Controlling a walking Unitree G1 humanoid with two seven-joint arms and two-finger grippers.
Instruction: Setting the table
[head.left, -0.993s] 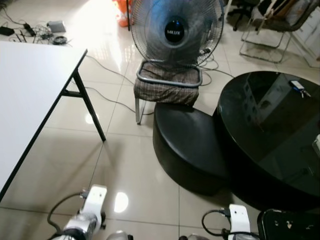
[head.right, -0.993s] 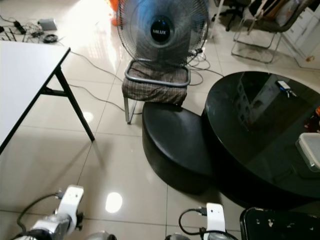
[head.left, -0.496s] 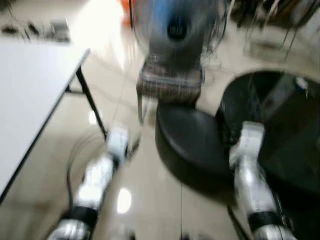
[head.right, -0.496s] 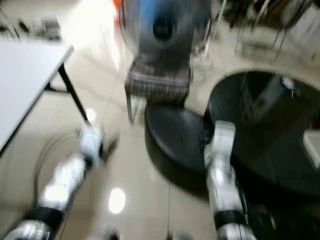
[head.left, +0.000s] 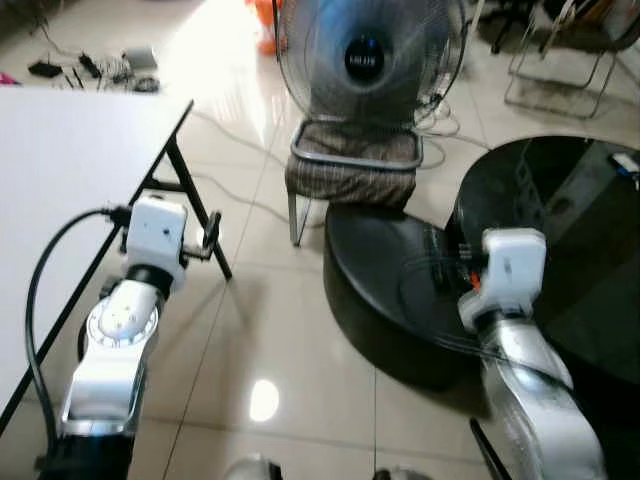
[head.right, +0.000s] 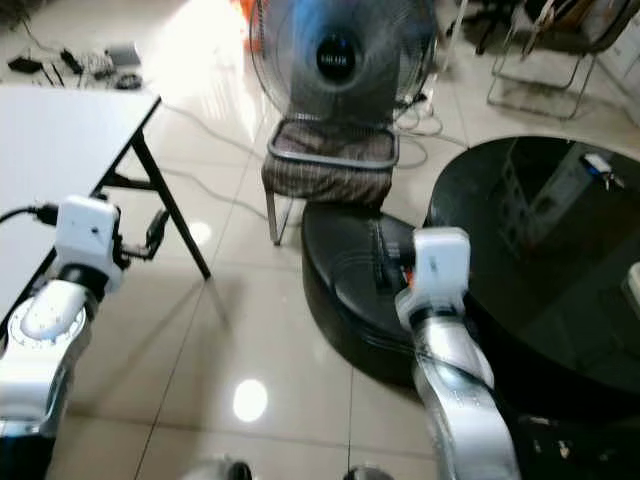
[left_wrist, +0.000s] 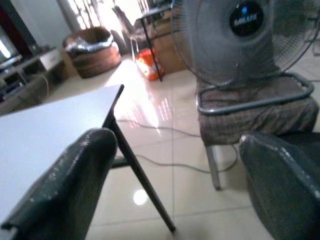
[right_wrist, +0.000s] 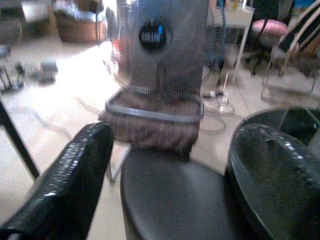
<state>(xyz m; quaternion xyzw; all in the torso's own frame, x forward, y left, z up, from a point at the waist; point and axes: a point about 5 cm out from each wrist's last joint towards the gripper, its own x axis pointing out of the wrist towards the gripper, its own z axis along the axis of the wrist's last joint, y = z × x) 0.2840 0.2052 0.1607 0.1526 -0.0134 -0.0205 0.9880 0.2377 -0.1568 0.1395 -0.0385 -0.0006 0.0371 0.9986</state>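
From the head views, both arms are raised before a fan (head.left: 365, 62) that stands on a cushioned stool (head.left: 353, 170). The left gripper (head.left: 210, 238) hovers left of the fan, beside the corner of the white tabletop (head.left: 70, 170). The right gripper (head.right: 383, 262) is below the fan, over a low black seat (head.left: 385, 290) that touches a round black tabletop (head.left: 570, 240). In the left wrist view, the left jaws stand wide apart and empty, the fan ahead to the right. In the right wrist view, the right jaws are likewise spread and hold nothing, fingers (right_wrist: 70, 180) framing fan and seat. No tableware can be made out near either gripper.
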